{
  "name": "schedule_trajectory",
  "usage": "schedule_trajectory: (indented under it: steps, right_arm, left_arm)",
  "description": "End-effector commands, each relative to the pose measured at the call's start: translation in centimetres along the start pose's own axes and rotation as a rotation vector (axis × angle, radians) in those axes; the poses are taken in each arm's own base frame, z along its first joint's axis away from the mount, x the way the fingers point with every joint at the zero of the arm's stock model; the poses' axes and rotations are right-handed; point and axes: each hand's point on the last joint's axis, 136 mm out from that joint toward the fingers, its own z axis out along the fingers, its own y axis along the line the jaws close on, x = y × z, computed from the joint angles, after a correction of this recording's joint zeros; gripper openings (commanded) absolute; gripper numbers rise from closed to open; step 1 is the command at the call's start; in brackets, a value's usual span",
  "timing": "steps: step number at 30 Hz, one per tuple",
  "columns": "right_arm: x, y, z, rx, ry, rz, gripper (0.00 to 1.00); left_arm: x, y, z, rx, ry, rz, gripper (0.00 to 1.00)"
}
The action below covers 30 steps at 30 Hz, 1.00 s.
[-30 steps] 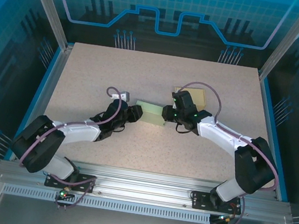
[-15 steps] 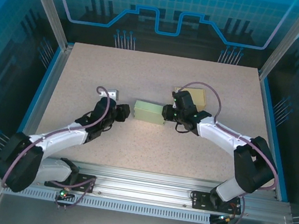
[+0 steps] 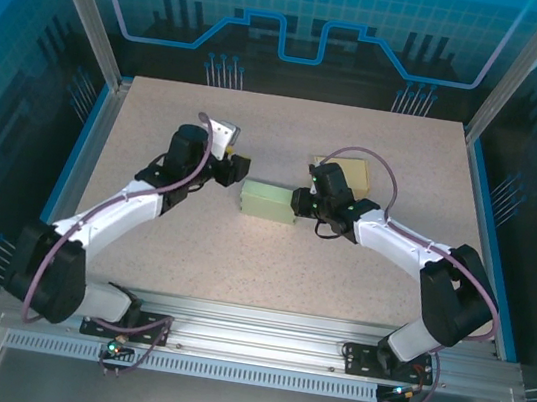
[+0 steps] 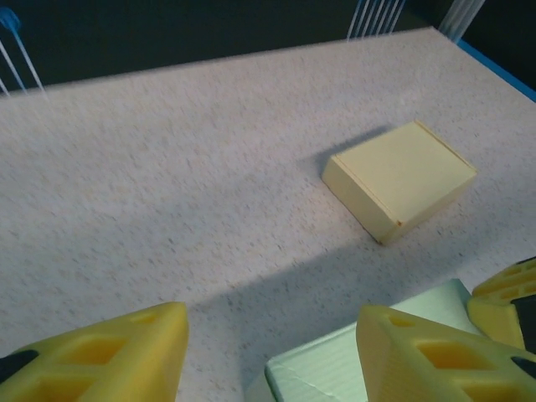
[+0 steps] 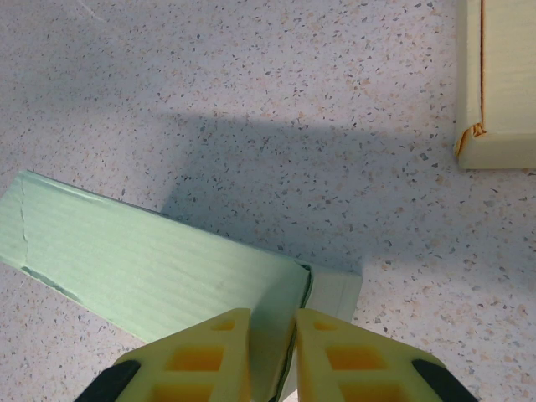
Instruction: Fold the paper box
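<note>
From above, I see the closed green paper box (image 3: 268, 201) mid-way across the table (image 3: 235, 287), the right gripper (image 3: 300, 204) at its right end. My left wrist view shows the left gripper (image 4: 268, 335) spread and holding nothing, with a closed yellow box (image 4: 400, 177) beyond it. On the right wrist view, the fingers pinch the green paper box's end edge.

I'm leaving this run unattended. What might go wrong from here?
The right gripper pinches only a thin end edge of the green box; pulling may tear it or slip off. The left gripper is open and clear of the box, so the box may swivel. The yellow box lies close by the right gripper and may get knocked.
</note>
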Motion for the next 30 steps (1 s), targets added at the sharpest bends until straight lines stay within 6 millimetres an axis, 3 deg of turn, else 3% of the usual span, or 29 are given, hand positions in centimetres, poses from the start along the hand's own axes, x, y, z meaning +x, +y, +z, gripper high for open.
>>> schedule_trajectory:
  steps: [1, 10, 14, 21, 27, 30]
  right_arm:
    - [5.6, -4.3, 1.2, 0.152, 0.191, -0.013, 0.20]
    - [5.5, -4.3, 1.2, 0.156, 0.189, -0.021, 0.19]
    - [5.6, -4.5, 1.3, 0.164, 0.192, -0.022, 0.19]
    - [5.8, -4.7, 1.5, 0.173, 0.197, -0.022, 0.19]
    - [5.9, -4.8, 1.5, 0.175, 0.197, -0.020, 0.19]
    - [5.9, -4.7, 1.5, 0.173, 0.197, -0.022, 0.19]
  left_arm:
    - [3.6, -0.4, 1.1, 0.094, 0.194, -0.184, 0.56]
    - [7.7, -0.5, 3.2, 0.153, 0.336, -0.336, 0.53]
    - [8.9, -0.4, 3.1, 0.144, 0.354, -0.357, 0.47]
    - [11.2, 0.3, 3.0, 0.126, 0.379, -0.415, 0.26]
    - [13.3, 0.9, 2.7, 0.092, 0.412, -0.450, 0.19]
    - [12.7, 1.0, 2.4, 0.085, 0.390, -0.425, 0.22]
